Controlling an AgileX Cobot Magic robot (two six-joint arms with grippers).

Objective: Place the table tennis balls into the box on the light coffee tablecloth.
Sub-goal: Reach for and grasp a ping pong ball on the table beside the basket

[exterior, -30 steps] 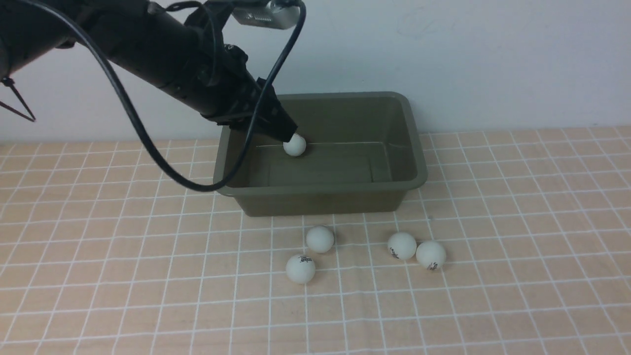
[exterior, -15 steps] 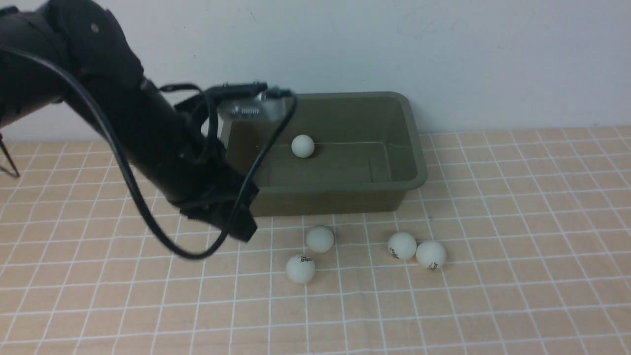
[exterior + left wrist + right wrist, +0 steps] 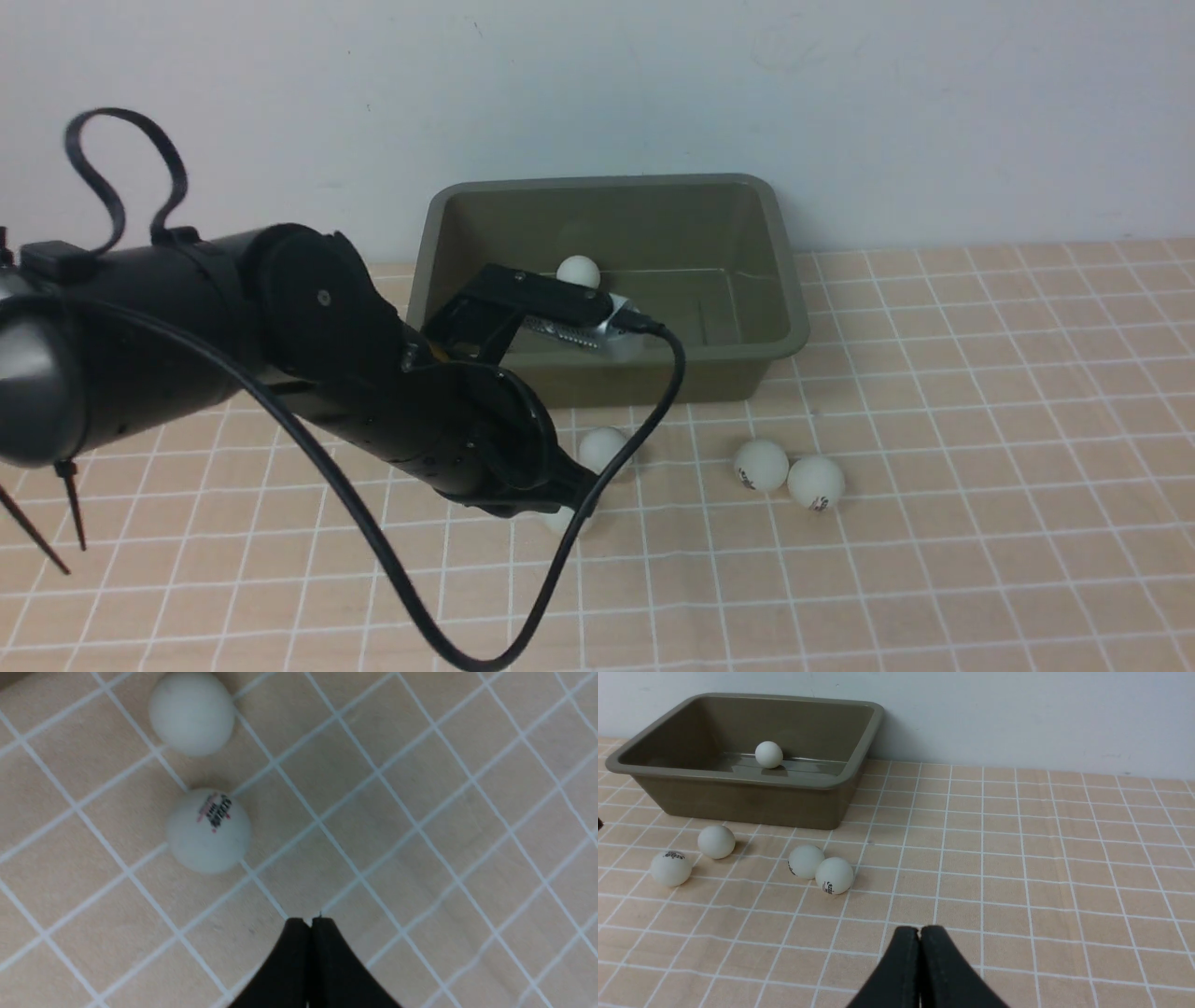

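One ball boxed, four waiting, and the left tool [image 3: 308, 920] is clenched on nothing.
One table tennis ball [image 3: 768, 754] is sitting inside the olive-green box [image 3: 789, 317], near its far wall. Four more are lying on the light coffee tablecloth [image 3: 980, 485] in front of it: a plain ball [image 3: 191, 713], a logo ball [image 3: 208, 830] just beside it, and a touching pair [image 3: 761, 465] off to the right. The left tool is hanging close by the logo ball, pinched shut and empty, so I reckon it needs to open before any pick. The right tool [image 3: 919, 931] is idling well apart, likewise closed and empty. From the front, the left arm [image 3: 280, 355] is covering most of the logo ball, and the right arm is sitting out of shot.
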